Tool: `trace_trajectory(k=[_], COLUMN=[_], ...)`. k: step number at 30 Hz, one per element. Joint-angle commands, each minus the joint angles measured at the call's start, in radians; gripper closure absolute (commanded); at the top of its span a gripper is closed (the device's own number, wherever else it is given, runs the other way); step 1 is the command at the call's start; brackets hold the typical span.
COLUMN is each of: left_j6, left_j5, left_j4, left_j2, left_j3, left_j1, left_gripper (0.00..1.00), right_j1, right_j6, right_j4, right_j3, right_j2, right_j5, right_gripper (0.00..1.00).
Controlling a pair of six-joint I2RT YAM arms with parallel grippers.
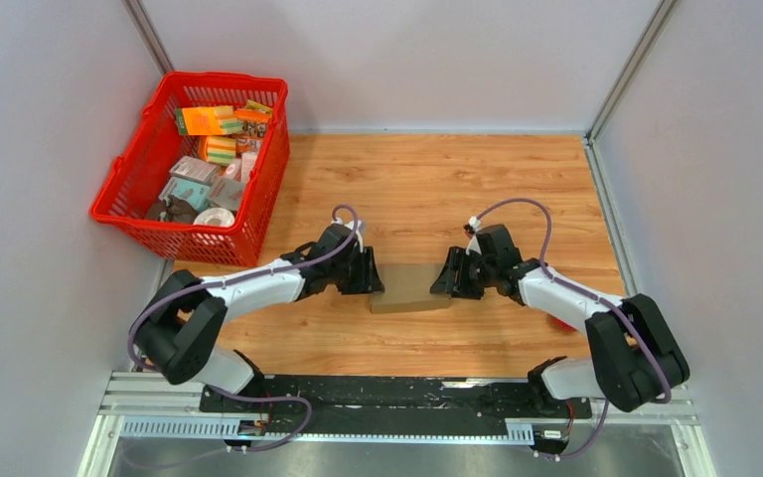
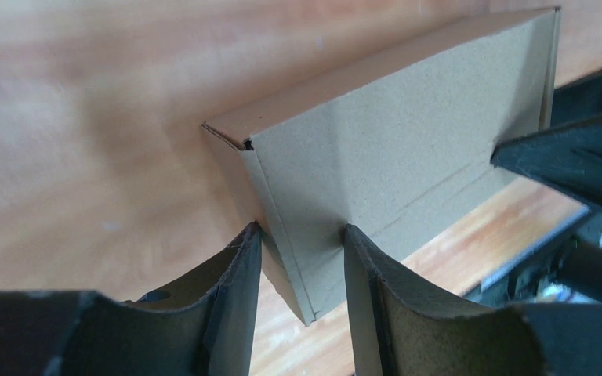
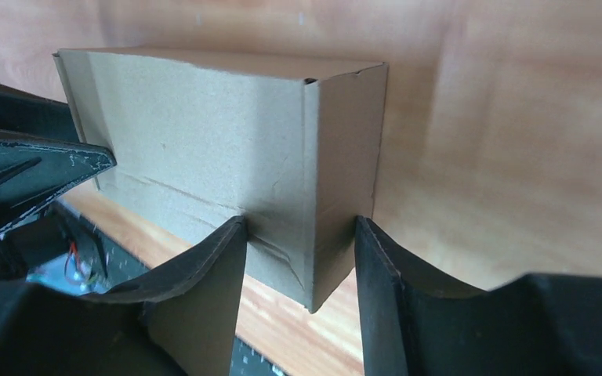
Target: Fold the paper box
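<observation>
The jaws of the left gripper [image 2: 299, 229] are about half open and squeeze one end of the paper box [image 1: 412, 288], one finger on each side of its corner. The jaws of the right gripper [image 3: 299, 223] are also about half open. They squeeze the other end, with both tips pressed on the cardboard. The box is plain brown and folded up into a small long carton. It lies on the wooden table [image 1: 437, 179] in the middle, between the two arms. Its long side runs from left to right. A crease line runs along the side that faces the arms. At the back left stands a red basket [image 1: 119, 209] full of colourful packets [image 1: 209, 149], well apart from the box.
</observation>
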Motion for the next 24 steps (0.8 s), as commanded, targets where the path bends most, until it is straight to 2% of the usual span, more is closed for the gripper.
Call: trace_trajectory(k=[1, 8, 11, 14, 20, 24], left_j6=[0.027, 0.125, 0.171, 0.209, 0.185, 0.133], left_j5=[0.026, 0.056, 0.064, 0.073, 0.086, 0.122], left_j4=[0.095, -0.018, -0.073, -0.099, -0.120, -0.095], left_j2=[0.112, 0.305, 0.422, 0.550, 0.773, 0.867], left_j3=[0.189, 0.557, 0.791, 0.961, 1.201, 1.287], left_j1=[0.025, 0.123, 0.154, 0.173, 0.224, 0.264], left_gripper=[0.53, 0.53, 0.53, 0.53, 0.53, 0.53], right_j1=[0.016, -0.045, -0.077, -0.100, -0.122, -0.139], right_j6=[-0.020, -0.062, -0.077, -0.091, -0.129, -0.131], right_j4=[0.092, 0.078, 0.086, 0.087, 0.055, 0.049], right_j3=[0.175, 0.517, 0.675, 0.836, 1.179, 1.322], right_j2=[0.087, 0.337, 0.478, 0.616, 0.835, 0.948], right_j5=[0.061, 0.115, 0.103, 0.092, 0.074, 0.086], right_gripper=[0.54, 0.53, 0.51, 0.50, 0.48, 0.46])
